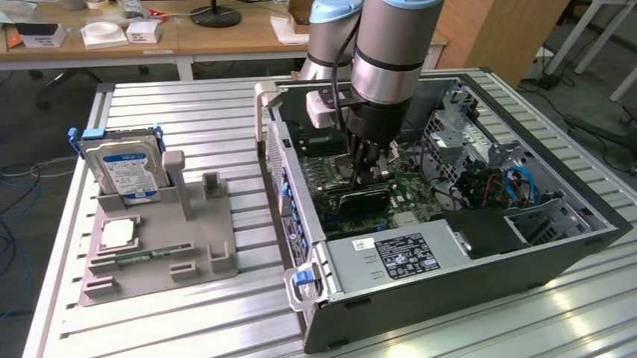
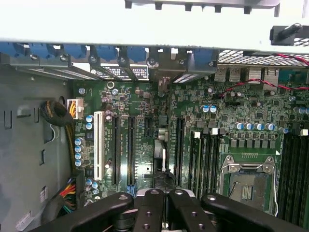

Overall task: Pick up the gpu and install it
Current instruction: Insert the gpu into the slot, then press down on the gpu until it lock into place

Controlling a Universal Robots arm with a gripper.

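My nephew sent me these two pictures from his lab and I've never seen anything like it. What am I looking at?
This is a robot arm working inside an opened desktop computer case that lies on a slatted metal table. One picture comes from a camera standing off to the side; the other from a camera on the arm's wrist, looking down at the green motherboard. The arm's claw is shut on the gpu, a graphics card, down at the motherboard. Beside the case, a grey holder carries spare parts, including a hard drive standing upright.
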